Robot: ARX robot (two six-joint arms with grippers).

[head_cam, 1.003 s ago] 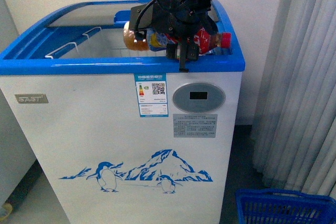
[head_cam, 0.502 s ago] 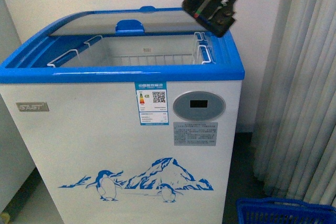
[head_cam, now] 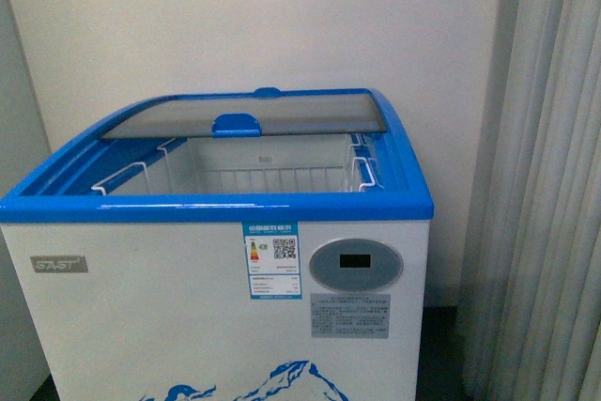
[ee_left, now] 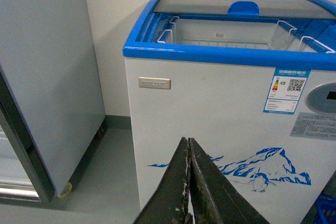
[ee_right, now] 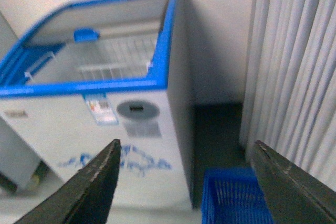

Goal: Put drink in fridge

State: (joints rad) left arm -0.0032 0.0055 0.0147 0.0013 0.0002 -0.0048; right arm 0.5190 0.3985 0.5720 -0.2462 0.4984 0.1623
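The white chest fridge with blue rim (head_cam: 216, 206) fills the frame's centre, its glass lid slid back for loading, the drink unseen, the right tool (ee_right: 189, 182) spread empty, the left tool (ee_left: 189, 182) pressed together.

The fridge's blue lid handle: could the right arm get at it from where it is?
Probably yes. The right gripper is open and holds nothing, and nothing stands between it and the blue lid handle atop the fridge.
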